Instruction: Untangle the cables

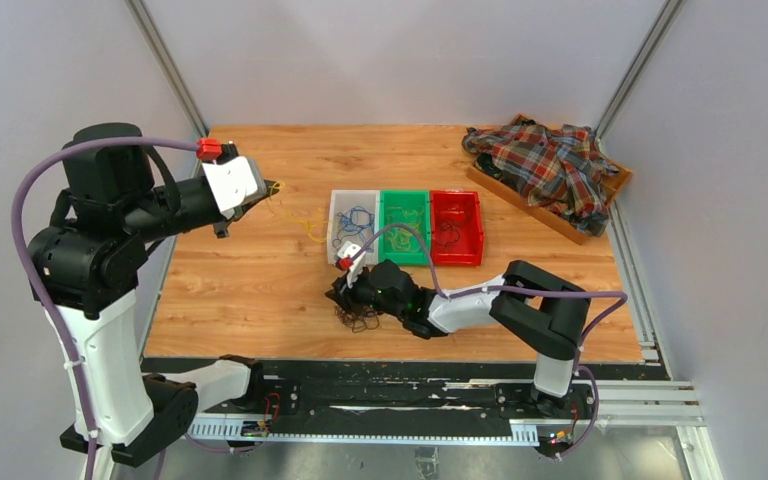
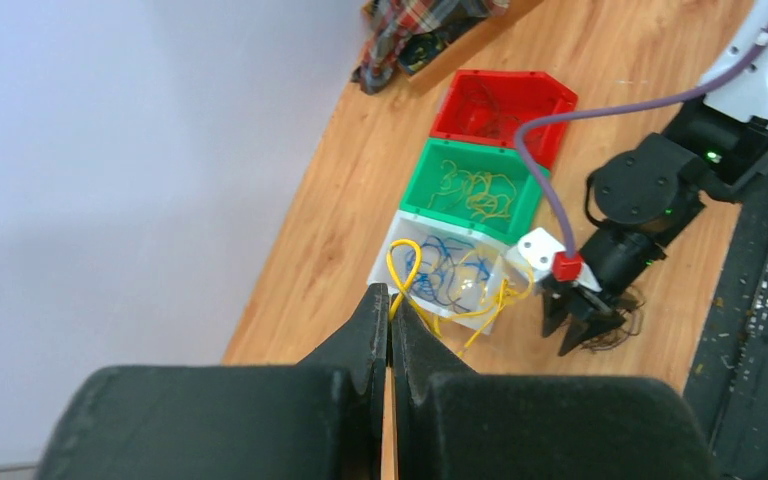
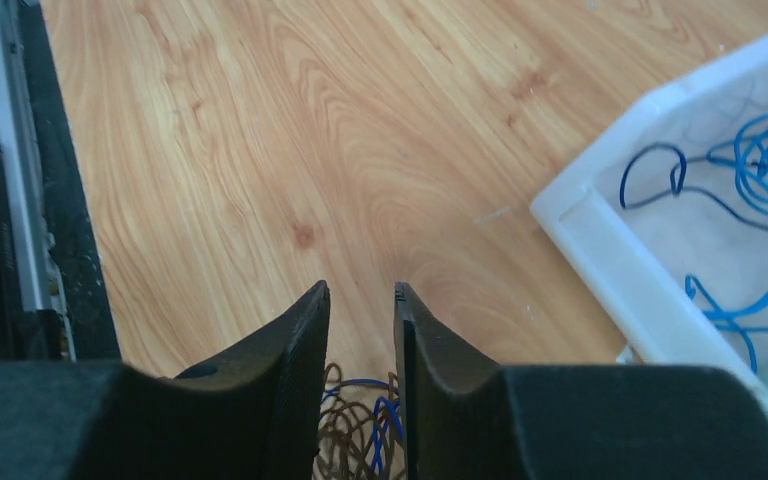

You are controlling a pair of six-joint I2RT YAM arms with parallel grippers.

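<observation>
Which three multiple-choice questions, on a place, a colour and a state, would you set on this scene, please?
1. Where is the dark cable clump? A in the red bin; B on the shirt; C on the table at the right gripper.
2. What colour are the cables in the green bin? A yellow; B blue; C white.
3. How is the left gripper? A wide open; B shut, a yellow cable at its tips; C out of view.
Key: 1 C, the left wrist view shows it on wood by that gripper; 2 A, yellow loops lie inside; 3 B, its fingers press together.
</observation>
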